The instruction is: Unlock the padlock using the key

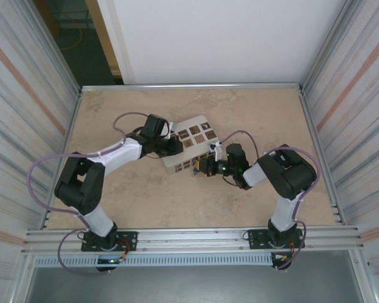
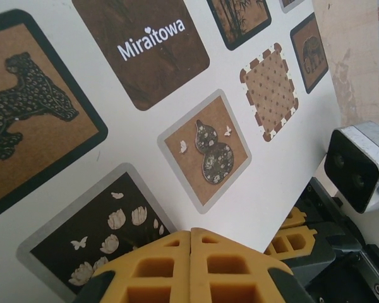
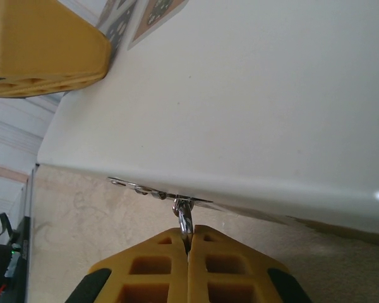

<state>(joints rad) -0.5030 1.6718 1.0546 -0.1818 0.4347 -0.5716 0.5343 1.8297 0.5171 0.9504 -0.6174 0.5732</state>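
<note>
**At the tips of the right hand, a grip that may slip**

Between its pressed-together fingers a pale metal piece is pinched (key or padlock shackle cannot be told), its top touching the hasp under the white box. Under a twist it could be lost. The left hand, closed on nothing, is set against the box top; if lifted, the box could be dragged.
</note>
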